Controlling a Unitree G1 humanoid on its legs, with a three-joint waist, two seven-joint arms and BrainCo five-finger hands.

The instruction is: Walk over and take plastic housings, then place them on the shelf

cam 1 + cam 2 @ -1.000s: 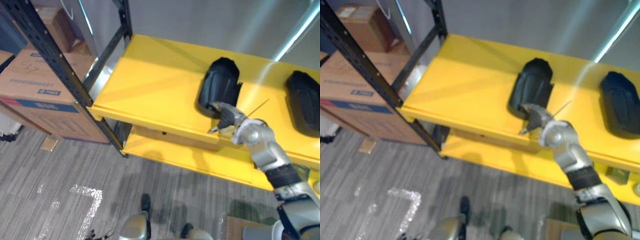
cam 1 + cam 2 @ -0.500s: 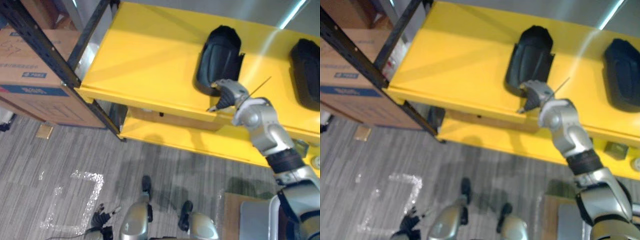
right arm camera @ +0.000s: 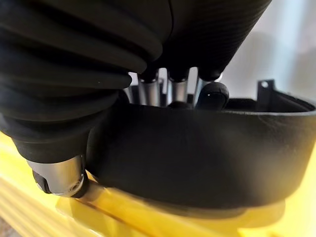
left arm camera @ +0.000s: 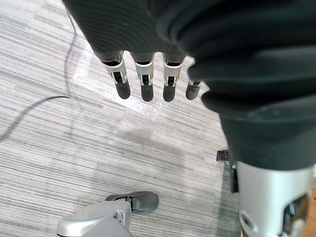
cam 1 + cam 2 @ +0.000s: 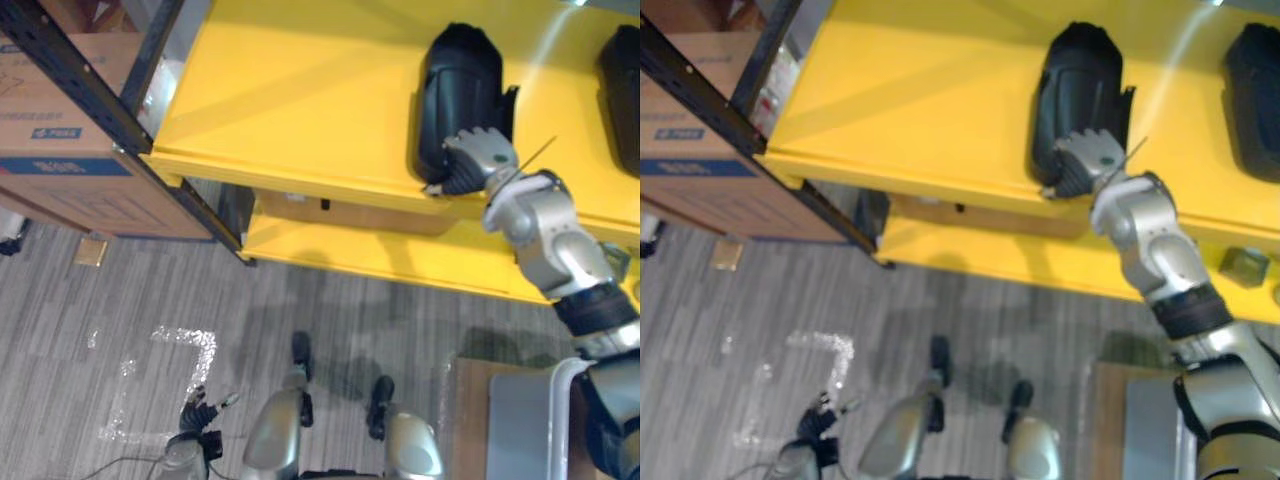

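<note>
Fingers (image 3: 213,95) of right hand (image 5: 476,160) wrap near rim of black plastic housing (image 5: 460,80) already sitting on yellow shelf (image 5: 300,110) at 12 o'clock, second housing (image 5: 622,80) at 2 o'clock, grip only now closing; left hand (image 4: 143,81) hangs slack.

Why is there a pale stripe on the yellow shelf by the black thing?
Left eye view: that stripe looks like lamp light bouncing off the glossy yellow shelf beside the plastic housing. Right wrist view: the housing shades the shelf under it. Left wrist view: a bright patch gleams on the floor past the left hand.
</note>
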